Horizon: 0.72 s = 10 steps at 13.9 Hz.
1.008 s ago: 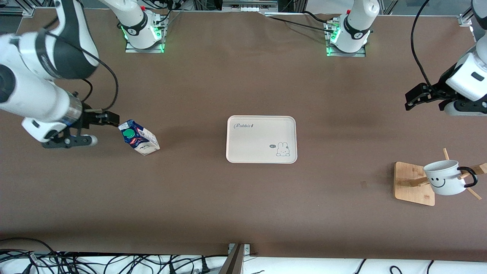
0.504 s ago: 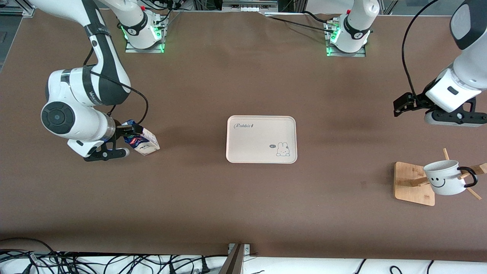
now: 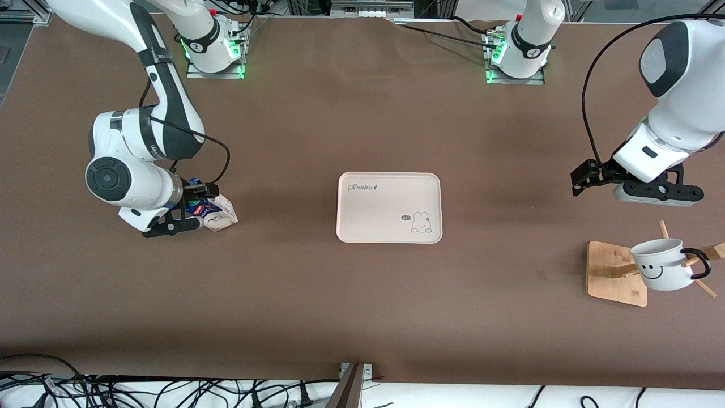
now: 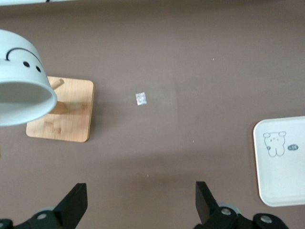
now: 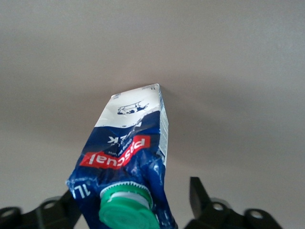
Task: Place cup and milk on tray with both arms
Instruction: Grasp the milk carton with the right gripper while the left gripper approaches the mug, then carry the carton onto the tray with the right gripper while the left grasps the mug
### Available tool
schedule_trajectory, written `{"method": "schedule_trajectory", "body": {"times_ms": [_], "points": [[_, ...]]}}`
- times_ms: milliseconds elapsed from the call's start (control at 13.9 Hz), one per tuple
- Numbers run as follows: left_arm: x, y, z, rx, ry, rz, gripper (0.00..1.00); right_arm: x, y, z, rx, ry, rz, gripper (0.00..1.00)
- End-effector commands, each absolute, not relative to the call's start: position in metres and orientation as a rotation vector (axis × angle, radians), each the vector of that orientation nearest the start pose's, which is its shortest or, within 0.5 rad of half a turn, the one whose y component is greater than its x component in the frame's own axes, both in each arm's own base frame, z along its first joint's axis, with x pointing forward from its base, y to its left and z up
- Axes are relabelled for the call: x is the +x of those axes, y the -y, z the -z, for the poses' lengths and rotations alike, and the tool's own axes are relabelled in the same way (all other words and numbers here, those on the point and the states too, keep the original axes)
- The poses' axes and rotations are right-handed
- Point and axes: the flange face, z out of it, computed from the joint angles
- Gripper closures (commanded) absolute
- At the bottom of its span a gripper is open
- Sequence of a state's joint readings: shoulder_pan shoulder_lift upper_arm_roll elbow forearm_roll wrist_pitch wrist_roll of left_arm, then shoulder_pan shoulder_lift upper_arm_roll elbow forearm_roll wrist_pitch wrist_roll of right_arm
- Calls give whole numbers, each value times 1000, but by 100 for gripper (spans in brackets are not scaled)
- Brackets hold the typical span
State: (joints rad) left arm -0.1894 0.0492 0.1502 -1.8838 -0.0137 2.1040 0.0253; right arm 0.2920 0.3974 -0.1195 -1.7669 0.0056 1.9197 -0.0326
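The milk [image 3: 220, 213], a blue and white carton with a green cap, stands on the table toward the right arm's end. My right gripper [image 3: 199, 194] is open with its fingers either side of the carton's top. In the right wrist view the carton [image 5: 131, 138] fills the gap in the right gripper [image 5: 133, 205], with a space beside one finger [image 5: 197, 194]. The cup [image 3: 661, 263] hangs on a bamboo rack [image 3: 609, 272] toward the left arm's end. My left gripper [image 3: 583, 178] is open and empty over bare table near the rack. The left wrist view shows the left gripper [image 4: 140, 205], the cup [image 4: 21, 90] and the tray [image 4: 281, 181]. The cream tray [image 3: 374, 212] lies empty mid-table.
The rack's wooden pegs [image 3: 702, 252] stick out around the cup's black handle. A small pale mark [image 4: 140, 98] lies on the brown table between rack and tray. Cables run along the table edge nearest the front camera [image 3: 170, 391].
My right arm has swung in toward the milk, bringing its open fingers around the carton's top. My left arm has moved toward the tray's side and closer to the rack.
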Motion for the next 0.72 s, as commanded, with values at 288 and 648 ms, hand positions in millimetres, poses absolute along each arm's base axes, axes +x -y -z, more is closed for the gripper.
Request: {"method": "schedule_trajectory", "body": {"times_ms": [288, 648], "points": [[593, -12, -505, -3067, 29, 771, 0, 608, -139, -355, -3089, 314, -352, 62], [593, -52, -510, -2989, 163, 994, 0, 605, -277, -396, -2993, 157, -309, 61]]}}
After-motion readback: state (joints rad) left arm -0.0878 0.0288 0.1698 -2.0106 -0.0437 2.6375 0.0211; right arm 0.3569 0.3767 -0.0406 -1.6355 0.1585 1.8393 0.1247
